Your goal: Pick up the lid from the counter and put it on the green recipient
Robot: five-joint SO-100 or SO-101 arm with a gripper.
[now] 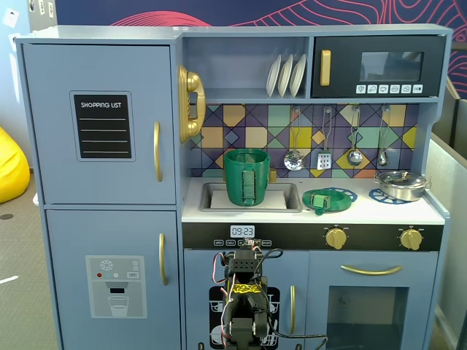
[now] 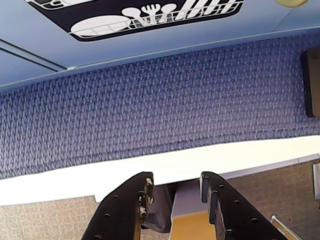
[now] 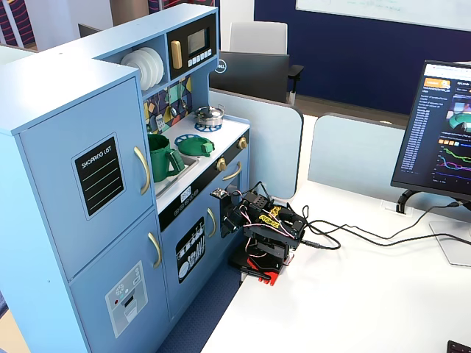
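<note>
The dark-green lid [image 1: 325, 198] lies on the left blue burner ring on the white counter, right of the sink; it also shows in the other fixed view [image 3: 195, 145]. The green recipient [image 1: 246, 177] stands upright in the sink, mouth uncovered, strap handle facing front [image 3: 158, 157]. My arm [image 1: 243, 295] sits folded low in front of the kitchen, well below the counter [image 3: 265, 235]. In the wrist view my gripper [image 2: 175, 184] is open and empty, pointing down at the white table edge and blue carpet. Neither lid nor recipient shows there.
A shiny silver pot [image 1: 401, 184] with its lid sits on the right burner. Utensils [image 1: 325, 157] hang on the back wall above the counter. Cables [image 3: 353, 235] and a monitor [image 3: 441, 132] are on the white table behind the arm.
</note>
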